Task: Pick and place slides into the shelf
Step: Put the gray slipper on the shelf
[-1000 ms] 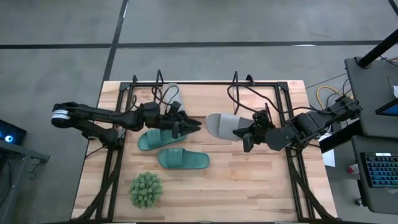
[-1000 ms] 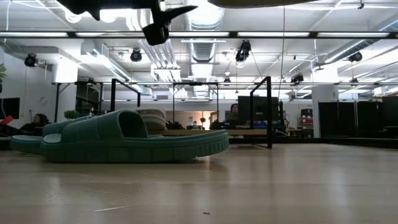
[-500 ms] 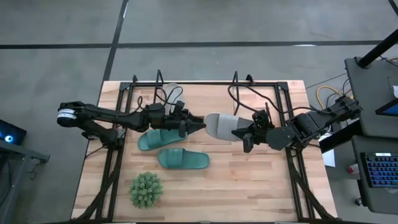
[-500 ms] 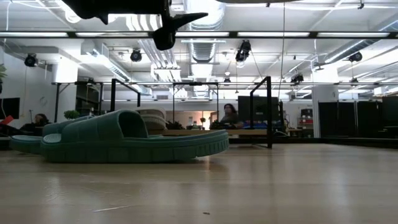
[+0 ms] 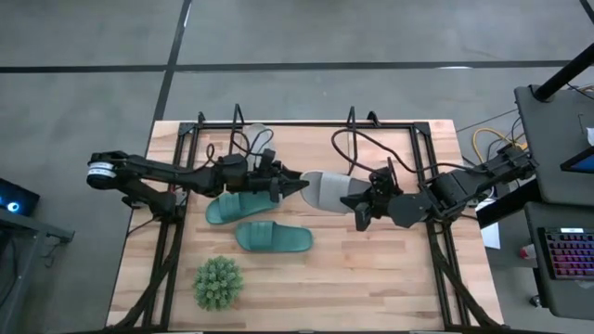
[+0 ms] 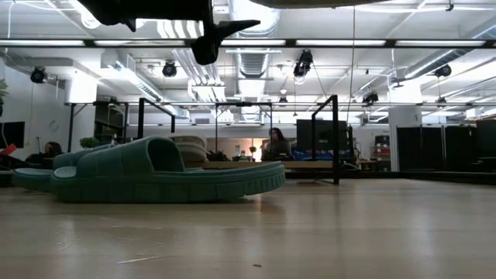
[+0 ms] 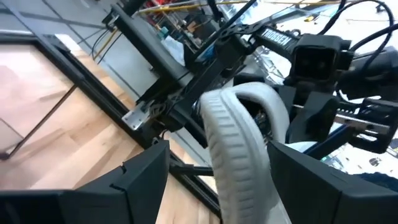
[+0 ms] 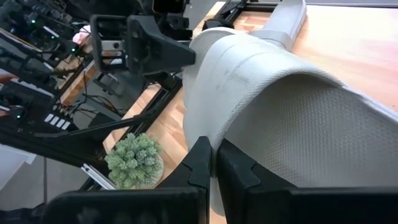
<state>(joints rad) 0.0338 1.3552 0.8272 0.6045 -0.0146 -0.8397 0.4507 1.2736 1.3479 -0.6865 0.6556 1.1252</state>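
One light grey slide (image 5: pixel 327 189) is in the air over the table's middle, and my right gripper (image 5: pixel 360 206) is shut on it. My left gripper (image 5: pixel 299 183) is open at the slide's other end (image 7: pixel 239 134), with one finger (image 7: pixel 146 171) on each side of it; whether they touch it does not show. Two teal slides (image 5: pixel 237 206) (image 5: pixel 274 238) lie flat on the table, also seen in the low view (image 6: pixel 155 174). A second grey slide (image 5: pixel 252 139) sits at the black wire shelf (image 5: pixel 234 122) on the far side. My right gripper pinches the grey slide's edge (image 8: pixel 214 134) between its two shut fingers (image 8: pixel 199 165), at the slide's right-hand end. The fingers come from the table's right, roughly level. The slide is lifted clear of the table and reaches out toward my left gripper, ribbed strap (image 8: pixel 239 68) showing.
A small spiky green plant (image 5: pixel 218 283) stands near the table's near-left corner. Black frame rails (image 5: pixel 172 241) (image 5: pixel 444 250) run along both sides of the wood table. Bare board lies between the teal slides and the right rail. A person (image 6: pixel 275 143) sits far off in the room.
My left gripper has moved toward the table's right, up to the grey slide's free end. My right gripper has carried the slide a little toward the left. The two have drawn together, and the slide's end now stands between the left gripper's open fingers.
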